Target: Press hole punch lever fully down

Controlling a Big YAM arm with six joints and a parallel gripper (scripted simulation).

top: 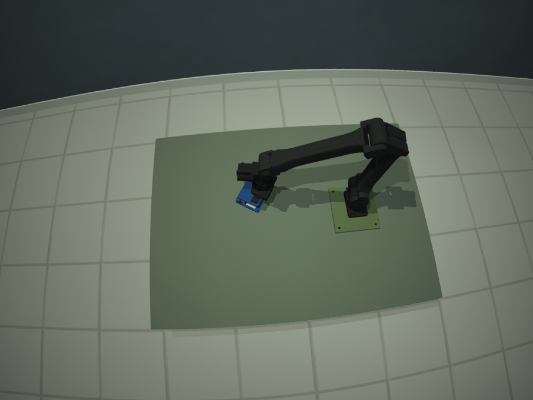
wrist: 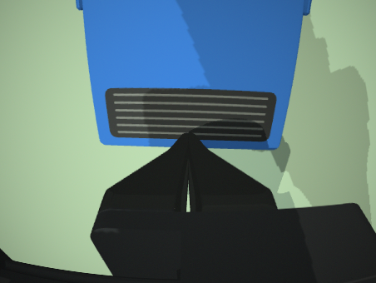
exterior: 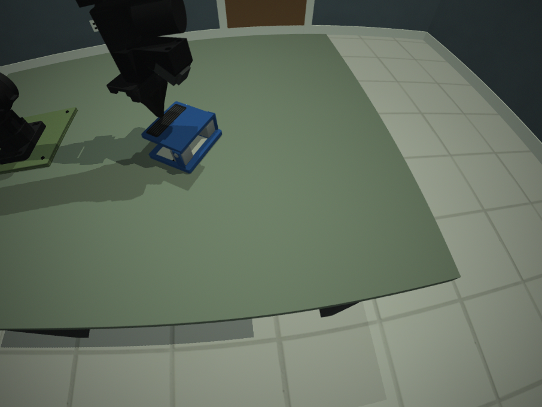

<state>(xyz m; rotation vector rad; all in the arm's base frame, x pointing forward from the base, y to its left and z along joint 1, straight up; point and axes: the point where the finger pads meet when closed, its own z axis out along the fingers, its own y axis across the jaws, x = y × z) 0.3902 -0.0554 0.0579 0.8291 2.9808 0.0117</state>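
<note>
A blue hole punch stands upright on the green table mat, with white paper in its slot. Its blue lever has a black ribbed pad at the near end; the pad also shows in the exterior view. My gripper is shut and empty, pointing down, with its tips on the near edge of the ribbed pad. In the exterior view the gripper touches the pad's end, and the lever slopes down toward it. In the top view the punch sits partly under the wrist.
The arm's base stands on a light green plate to the right of the punch. The mat's edges lie well away from the punch.
</note>
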